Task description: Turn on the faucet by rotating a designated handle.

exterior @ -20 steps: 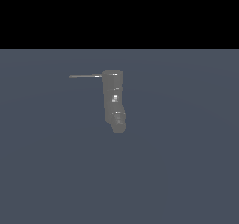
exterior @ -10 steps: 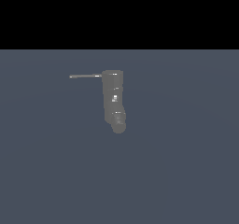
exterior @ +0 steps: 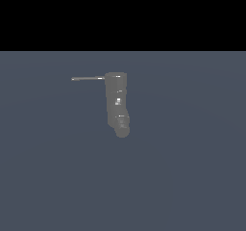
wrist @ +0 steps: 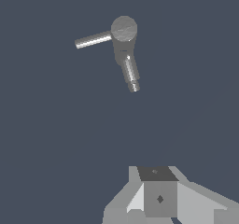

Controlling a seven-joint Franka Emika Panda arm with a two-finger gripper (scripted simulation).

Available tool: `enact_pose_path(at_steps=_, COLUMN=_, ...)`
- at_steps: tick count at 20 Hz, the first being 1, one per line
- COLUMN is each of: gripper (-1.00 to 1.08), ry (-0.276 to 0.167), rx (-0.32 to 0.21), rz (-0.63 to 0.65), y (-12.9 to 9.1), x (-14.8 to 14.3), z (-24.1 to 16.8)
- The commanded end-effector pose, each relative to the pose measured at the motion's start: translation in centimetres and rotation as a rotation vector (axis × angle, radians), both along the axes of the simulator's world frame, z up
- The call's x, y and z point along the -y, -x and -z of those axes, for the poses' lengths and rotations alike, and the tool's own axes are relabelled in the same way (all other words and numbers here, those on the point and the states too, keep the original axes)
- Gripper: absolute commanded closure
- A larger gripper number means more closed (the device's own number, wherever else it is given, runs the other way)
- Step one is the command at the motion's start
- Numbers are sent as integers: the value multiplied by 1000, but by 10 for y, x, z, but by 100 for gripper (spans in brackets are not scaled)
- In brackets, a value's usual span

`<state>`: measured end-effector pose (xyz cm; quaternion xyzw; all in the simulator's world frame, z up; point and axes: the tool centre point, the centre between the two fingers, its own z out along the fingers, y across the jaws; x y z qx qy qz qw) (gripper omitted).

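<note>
The faucet (exterior: 117, 102) is a small dark grey column standing on the grey floor, its rounded spout end toward the camera. The handle (exterior: 88, 79), a thin grey rod, sticks out from the faucet's top toward the exterior view's left. No arm or gripper shows in the exterior view. From above, the wrist view shows the faucet (wrist: 124, 41) with its handle (wrist: 93, 39) pointing sideways. My gripper (wrist: 158, 174) is well apart from the faucet and touches nothing. Its fingers read as one grey block with no gap between them, and nothing is held.
A plain blue-grey floor (exterior: 192, 177) spreads around the faucet in all directions. A black band fills the upper part of the exterior view. No other objects show.
</note>
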<state>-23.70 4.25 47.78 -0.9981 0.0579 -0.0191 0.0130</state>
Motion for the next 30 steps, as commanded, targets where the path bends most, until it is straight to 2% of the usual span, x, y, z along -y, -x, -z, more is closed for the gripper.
enact_pose_path(at_steps=1, gripper=108, ry=-1, rx=-2, rz=47, y=-6, x=-11, z=10)
enact_pose_path(at_steps=14, gripper=108, ry=-5, rx=-13, rz=313, y=-51, x=-65, z=65)
enact_pose_path(at_steps=30, gripper=108, ry=-13, rx=-26, rz=629, y=-123, x=-112, z=132)
